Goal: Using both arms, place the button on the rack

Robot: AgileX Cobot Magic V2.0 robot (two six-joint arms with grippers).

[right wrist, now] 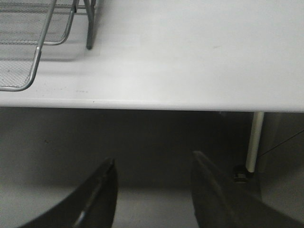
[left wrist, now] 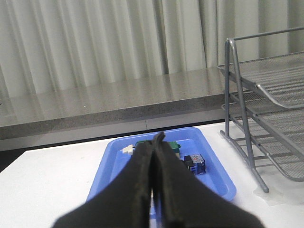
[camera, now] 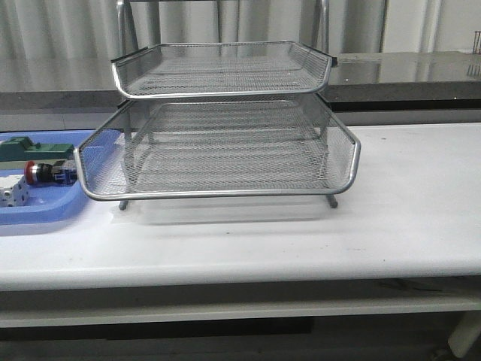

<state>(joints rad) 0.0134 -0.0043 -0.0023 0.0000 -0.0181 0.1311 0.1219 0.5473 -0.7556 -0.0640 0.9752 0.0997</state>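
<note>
The button (camera: 46, 173), with red cap and blue rear block, lies on its side in the blue tray (camera: 45, 214) at the table's left. Its blue block (left wrist: 195, 164) shows in the left wrist view, partly behind the fingers. The silver wire-mesh rack (camera: 218, 143) stands mid-table and shows in the left wrist view (left wrist: 266, 109) and the right wrist view (right wrist: 28, 42). My left gripper (left wrist: 158, 137) is shut and empty, hovering short of the tray. My right gripper (right wrist: 153, 164) is open and empty, out past the table's front edge. Neither arm shows in the front view.
In the blue tray (left wrist: 213, 175) a green block (camera: 26, 148) and a white cube block (camera: 13, 194) lie beside the button. A grey stone counter (camera: 406, 71) and curtains stand behind the table. A table leg (right wrist: 254, 142) is near my right gripper.
</note>
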